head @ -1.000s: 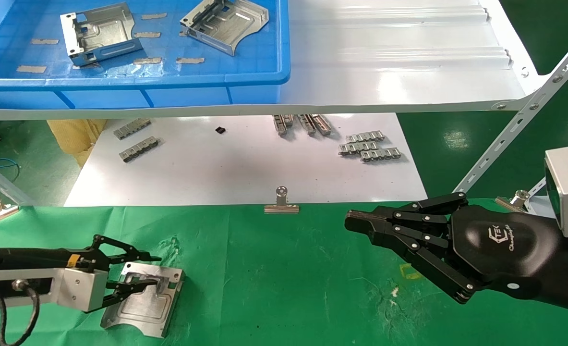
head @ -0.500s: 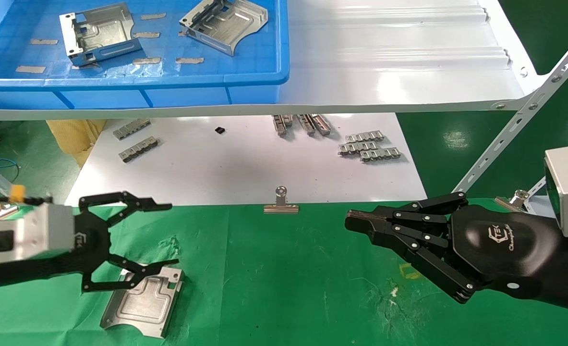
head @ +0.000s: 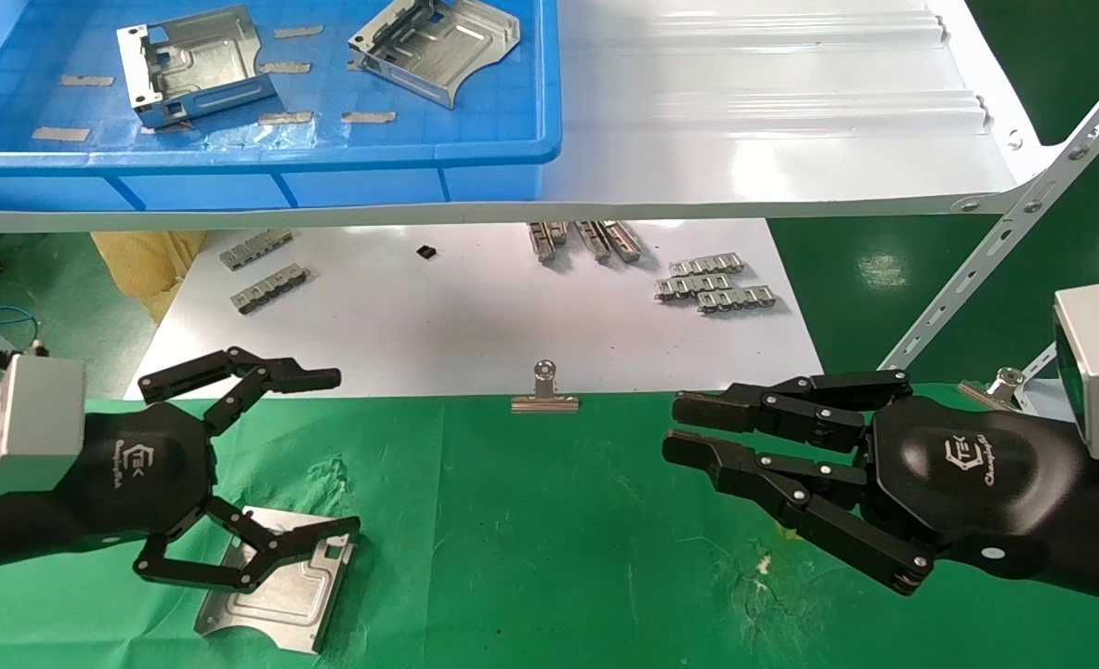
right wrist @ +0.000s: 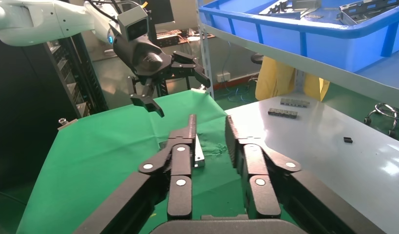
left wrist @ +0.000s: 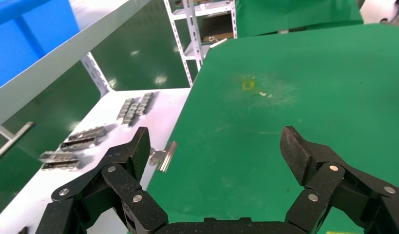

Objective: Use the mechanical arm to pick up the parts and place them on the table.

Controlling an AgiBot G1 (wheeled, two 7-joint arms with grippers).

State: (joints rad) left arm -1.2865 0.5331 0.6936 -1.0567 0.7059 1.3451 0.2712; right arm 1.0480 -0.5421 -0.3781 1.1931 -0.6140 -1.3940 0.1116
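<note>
One silver part [head: 280, 585] lies flat on the green table [head: 549, 557] at the front left. My left gripper [head: 331, 453] hovers just above and behind it, open wide and empty; its lower fingertip [head: 331, 528] overlaps the part's far edge. In the left wrist view the left gripper [left wrist: 217, 146] holds nothing. Two more parts [head: 194, 63] [head: 438, 42] lie in the blue bin [head: 261, 158] on the shelf. My right gripper [head: 679, 429] hovers over the table at the right, jaws a little apart and empty. In the right wrist view the right gripper [right wrist: 210, 124] faces the placed part [right wrist: 199, 152].
A glossy white shelf [head: 772, 111] with angled metal braces overhangs the back. Below it a white sheet [head: 475, 325] holds small grey notched strips [head: 714, 283]. A silver binder clip [head: 543, 390] sits on the cloth's back edge, also in the left wrist view [left wrist: 163, 156].
My left gripper let go of the part, rose off it, turned its housing upward and opened wide. My right gripper's fingers moved from closed to slightly apart.
</note>
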